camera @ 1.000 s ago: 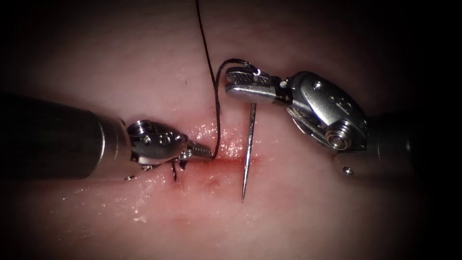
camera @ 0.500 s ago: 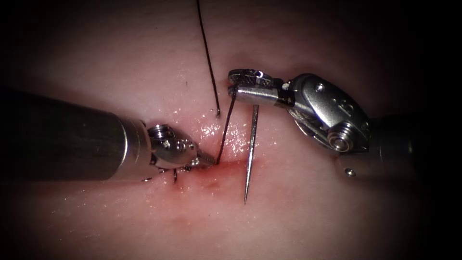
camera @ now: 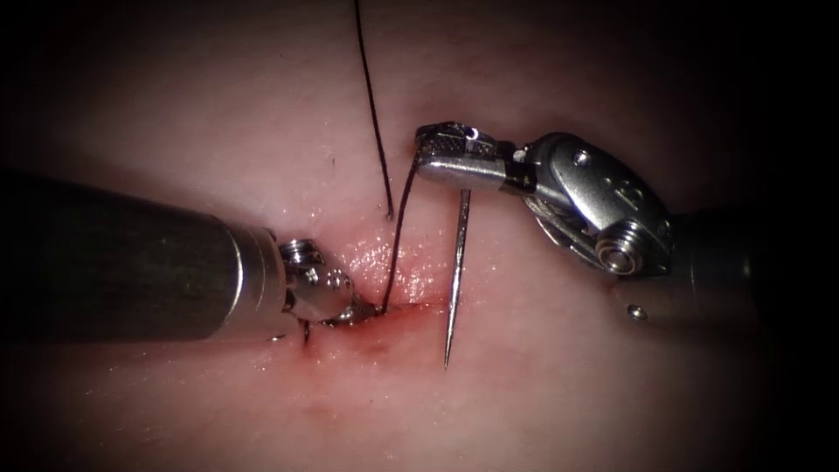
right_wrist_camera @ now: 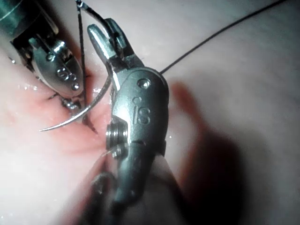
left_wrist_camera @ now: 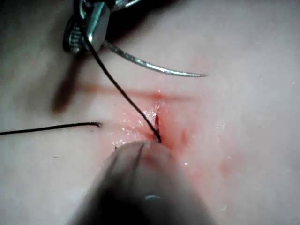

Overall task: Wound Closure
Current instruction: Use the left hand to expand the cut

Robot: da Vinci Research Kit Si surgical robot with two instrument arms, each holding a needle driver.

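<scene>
My right tool (camera: 428, 150) clamps the needle (camera: 454, 280) near its thread end — the curve hangs free above the tissue (camera: 542, 385), tip clear of the cut (camera: 393, 306). My left tool (camera: 363, 308) is beside the thread (camera: 398, 227) right at the cut, in red fluid (camera: 384, 328).

wet tissue (camera: 542, 376) bears red fluid (camera: 384, 328) and a thread (camera: 371, 105).
</scene>
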